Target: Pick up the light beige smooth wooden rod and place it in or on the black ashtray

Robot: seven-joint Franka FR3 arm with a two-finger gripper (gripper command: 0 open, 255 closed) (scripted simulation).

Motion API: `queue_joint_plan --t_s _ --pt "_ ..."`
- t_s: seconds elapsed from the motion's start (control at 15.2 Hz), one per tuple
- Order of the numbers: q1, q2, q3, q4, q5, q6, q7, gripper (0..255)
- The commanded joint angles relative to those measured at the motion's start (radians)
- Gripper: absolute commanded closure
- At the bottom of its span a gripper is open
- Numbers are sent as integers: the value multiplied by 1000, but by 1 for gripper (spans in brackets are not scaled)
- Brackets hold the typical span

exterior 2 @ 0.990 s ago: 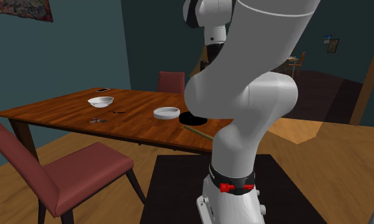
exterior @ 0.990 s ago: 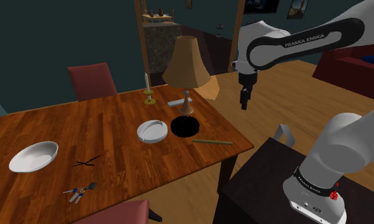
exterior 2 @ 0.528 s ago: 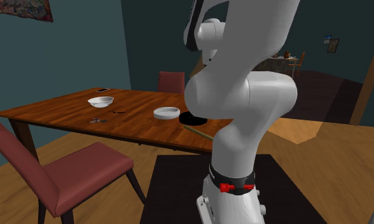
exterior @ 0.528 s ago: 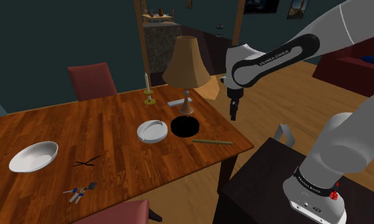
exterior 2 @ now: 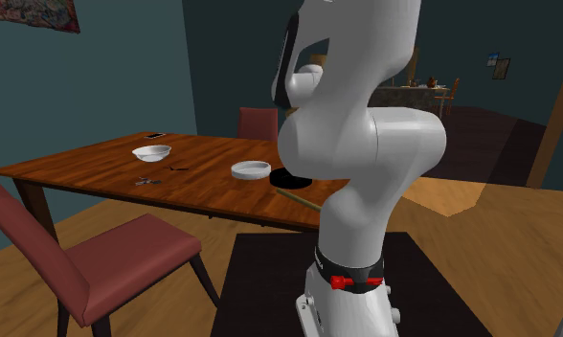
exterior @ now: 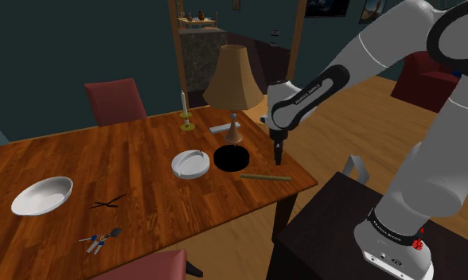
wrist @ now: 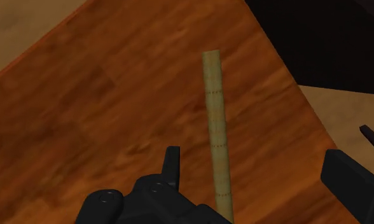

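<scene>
In the shoulder view the gripper (exterior: 278, 155) hangs above the table (exterior: 129, 159), close over the rod (exterior: 266, 177), which lies flat near the table's edge, near the black ashtray (exterior: 232, 157) but not touching it. In the second exterior view the rod lies at the table's near edge, beside the white arm. In the wrist view the fingers (wrist: 172, 167) stand apart, and the rod lies on the wood between them, not touched.
</scene>
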State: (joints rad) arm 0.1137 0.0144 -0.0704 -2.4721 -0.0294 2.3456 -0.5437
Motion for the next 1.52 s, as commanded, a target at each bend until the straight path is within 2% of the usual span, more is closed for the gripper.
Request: queue_joint_plan --t_s 0.0,0.33,0.86,1.39,1.45 --pt "4 86 5 34 22 50 -45 0" --pt "2 284 40 126 72 147 -142 0" --pt "-1 380 48 122 81 246 -151 0" --pt "-1 380 48 122 81 246 -151 0" --pt "-1 380 48 122 81 246 -151 255"
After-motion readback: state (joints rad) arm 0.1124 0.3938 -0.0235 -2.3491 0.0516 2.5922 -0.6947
